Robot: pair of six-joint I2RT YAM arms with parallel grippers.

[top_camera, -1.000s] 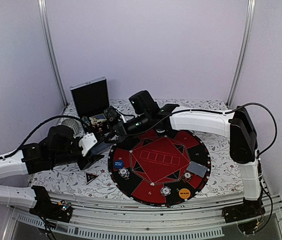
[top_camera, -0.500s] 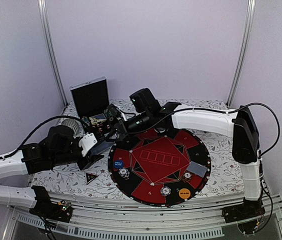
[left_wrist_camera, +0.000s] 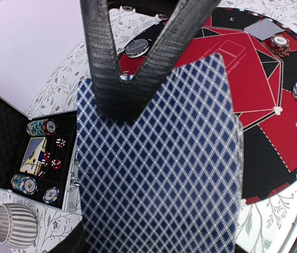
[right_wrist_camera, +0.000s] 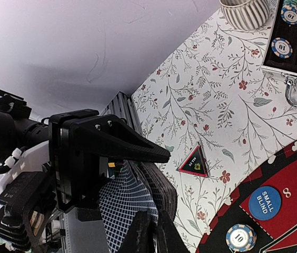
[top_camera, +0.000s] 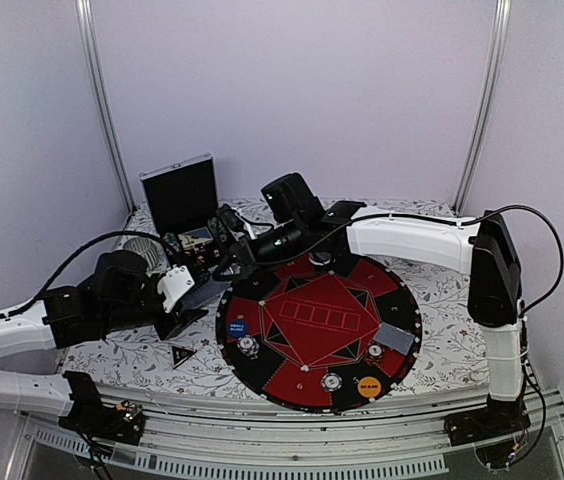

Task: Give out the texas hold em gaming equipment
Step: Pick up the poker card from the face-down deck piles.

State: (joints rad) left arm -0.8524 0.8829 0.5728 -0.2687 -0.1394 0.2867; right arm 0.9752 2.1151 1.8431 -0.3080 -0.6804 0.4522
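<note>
Nearest me, the orange blind button [top_camera: 368, 385] lies on the mat [top_camera: 292, 385]. Farther out, my left gripper [top_camera: 190, 308] clamps the deck of playing cards [left_wrist_camera: 159, 174], jaws half spread. My right gripper [right_wrist_camera: 151, 232] is pinched tight on a single card [right_wrist_camera: 119, 203] of it. Beyond, the open case [left_wrist_camera: 72, 184] holds poker chips [left_wrist_camera: 40, 127] and red dice [left_wrist_camera: 59, 142] in its compartments.

"SMALL BLIND" on the blue button [right_wrist_camera: 265, 203]; "10" on a chip [right_wrist_camera: 241, 238] beside it and on chips [right_wrist_camera: 283, 46] in the case [right_wrist_camera: 290, 74]; "8" on the mat [right_wrist_camera: 296, 168].
</note>
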